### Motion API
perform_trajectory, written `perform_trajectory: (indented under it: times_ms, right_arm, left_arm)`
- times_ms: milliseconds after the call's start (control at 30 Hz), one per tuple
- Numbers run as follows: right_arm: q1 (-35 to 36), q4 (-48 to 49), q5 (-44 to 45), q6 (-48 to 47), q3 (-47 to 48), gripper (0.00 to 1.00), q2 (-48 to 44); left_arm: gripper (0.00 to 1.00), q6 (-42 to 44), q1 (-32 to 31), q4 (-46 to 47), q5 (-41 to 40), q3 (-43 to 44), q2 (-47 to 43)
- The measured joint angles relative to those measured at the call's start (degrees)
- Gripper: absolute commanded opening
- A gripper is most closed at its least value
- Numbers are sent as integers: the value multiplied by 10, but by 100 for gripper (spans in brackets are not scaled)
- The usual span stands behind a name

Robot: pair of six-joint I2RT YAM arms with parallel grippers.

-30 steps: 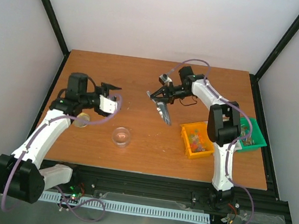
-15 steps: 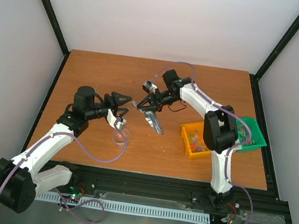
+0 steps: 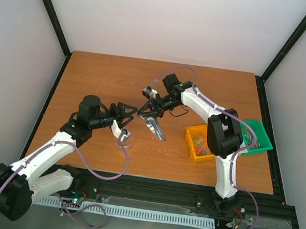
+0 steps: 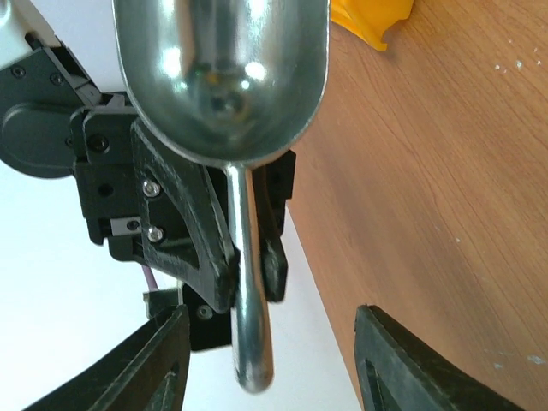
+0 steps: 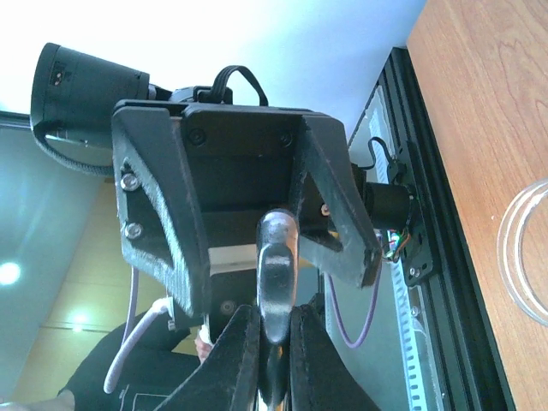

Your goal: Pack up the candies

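Metal scoop (image 3: 154, 128) clamped in outstretched right gripper (image 3: 146, 110).

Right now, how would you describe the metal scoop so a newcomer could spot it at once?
On the wooden table, look just left of the orange bin. The metal scoop hangs there from the right gripper, bowl tilted downward. It is the only shiny silver thing; the small jar beside it is clear.

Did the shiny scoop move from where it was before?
Yes. The scoop moved left, away from the orange bin, which stayed put.
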Motion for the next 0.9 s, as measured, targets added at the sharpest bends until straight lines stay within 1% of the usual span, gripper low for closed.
perform_trajectory:
  times_ms: [233, 333, 433, 567, 733, 900]
  right_arm:
    - [7, -2, 0, 0, -5, 3, 0]
    - [7, -3, 0, -1, -10, 3, -1]
    - [7, -5, 0, -1, -12, 3, -1]
    - [7, -5, 0, 0, -12, 3, -2]
    - [8, -1, -2, 6, -12, 3, -2]
    - [9, 2, -2, 14, -12, 3, -2]
  left_arm:
    - [42, 5, -34, 36, -39, -6, 6]
    - [37, 5, -35, 49, -55, -6, 13]
    - [35, 5, -35, 57, -67, -7, 17]
    - [29, 5, -35, 63, -74, -7, 17]
    - [28, 5, -35, 69, -76, -7, 20]
    - [21, 5, -35, 74, -76, -7, 28]
